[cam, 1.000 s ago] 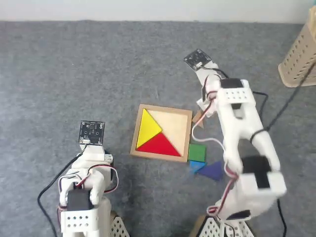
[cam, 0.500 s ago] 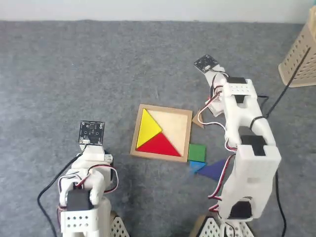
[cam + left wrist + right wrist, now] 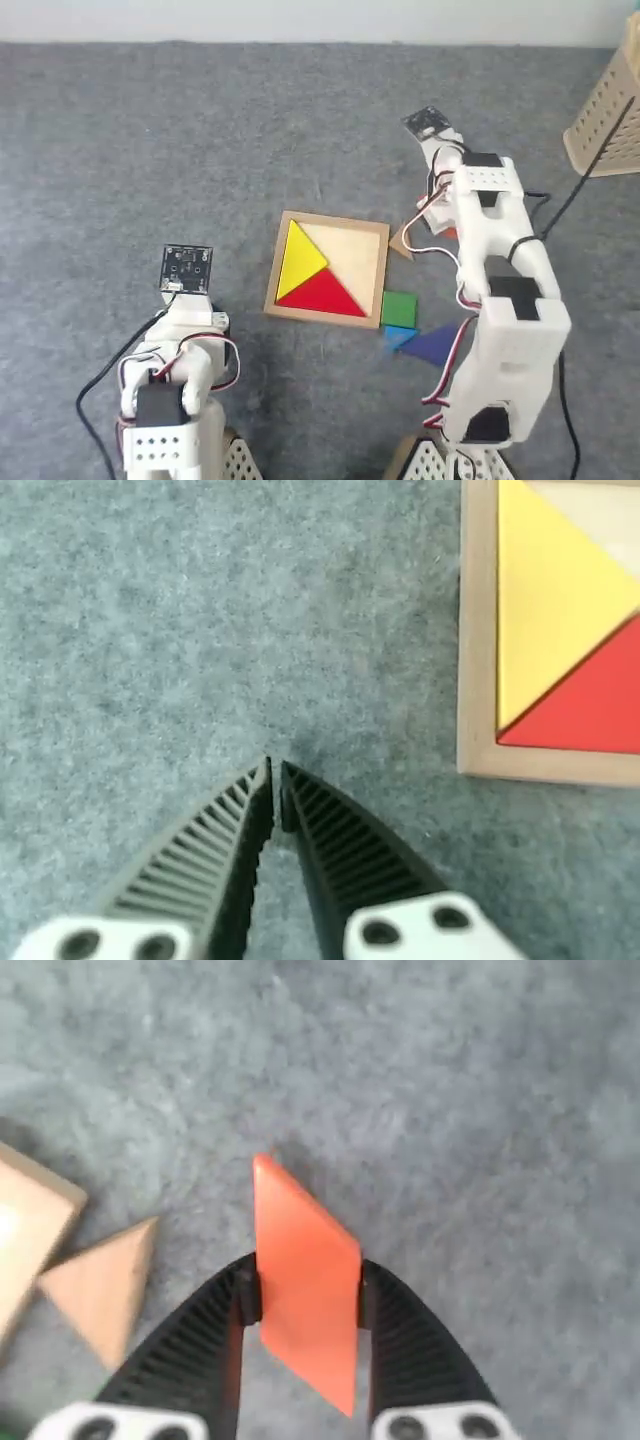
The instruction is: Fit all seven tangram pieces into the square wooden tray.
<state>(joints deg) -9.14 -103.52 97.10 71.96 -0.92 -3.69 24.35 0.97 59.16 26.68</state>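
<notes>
The square wooden tray [image 3: 376,236] lies mid-table with a yellow triangle [image 3: 296,260] and a red triangle [image 3: 324,294] in it. The same tray [image 3: 476,680] sits to the right of my left gripper [image 3: 275,772], which is shut and empty on the carpet. My right gripper [image 3: 305,1280] is shut on an orange parallelogram [image 3: 305,1280], right of the tray near a small tan triangle [image 3: 100,1285]. That tan triangle [image 3: 403,241] touches the tray's right edge. A green square [image 3: 398,308], a blue triangle [image 3: 398,338] and a purple triangle [image 3: 436,346] lie below.
Grey carpet covers the table. A beige slatted basket [image 3: 610,110] stands at the far right edge. The right arm [image 3: 500,290] stretches over the area right of the tray. The tray's corner [image 3: 25,1220] sits close to the tan triangle.
The right arm's wrist has shifted to the right and slightly back from the tray; the tan triangle now lies uncovered beside the tray. The left arm has not moved.
</notes>
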